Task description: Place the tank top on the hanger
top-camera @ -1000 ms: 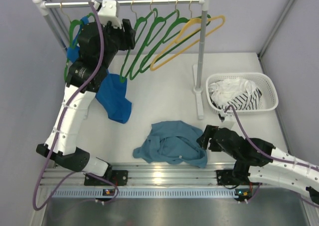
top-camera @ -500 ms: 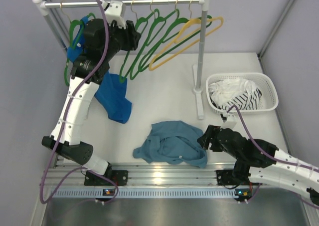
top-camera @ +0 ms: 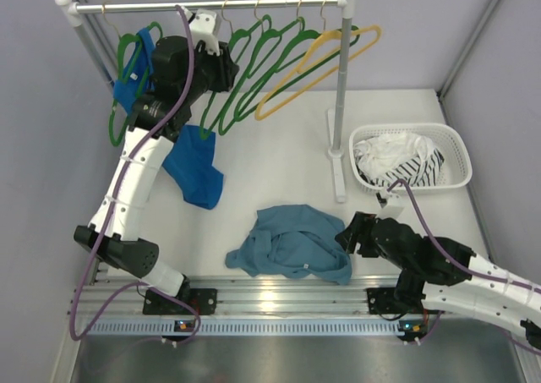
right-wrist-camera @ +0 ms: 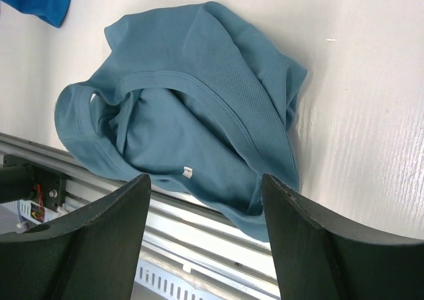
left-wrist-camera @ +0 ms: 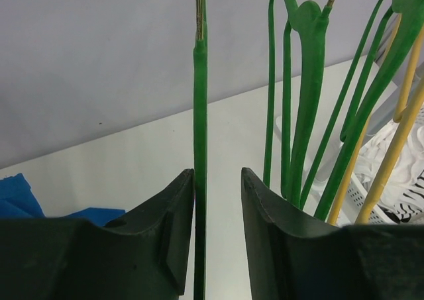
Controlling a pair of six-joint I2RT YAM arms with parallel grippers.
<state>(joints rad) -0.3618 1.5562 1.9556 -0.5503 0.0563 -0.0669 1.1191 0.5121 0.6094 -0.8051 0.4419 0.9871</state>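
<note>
**Asker:** Where does the tank top lie?

**Describer:** The dusty teal tank top (top-camera: 292, 243) lies crumpled on the white table (top-camera: 279, 138), near the front edge.

**Asker:** What is closest to it?

**Describer:** The right gripper (top-camera: 345, 233) sits at the cloth's right edge. Its jaws stand wide apart and hold nothing, and its wrist view looks down on the top between them.

**Asker:** And the hanger?

**Describer:** It is well apart from the top, at the back left. The green hanger (left-wrist-camera: 199, 114) hangs from the metal rail (top-camera: 254, 3). The left gripper (left-wrist-camera: 217, 174) straddles it with jaws apart. One finger sits against the hanger and the other stands clear of it.

**Asker:** What else is there?

**Describer:** More green hangers (top-camera: 270, 57) and a yellow hanger (top-camera: 321, 66) share the rail. A royal-blue top (top-camera: 194, 167) hangs at the rail's left end. To the right, a white basket (top-camera: 456, 159) holds white-and-striped cloth (top-camera: 397, 159).
</note>
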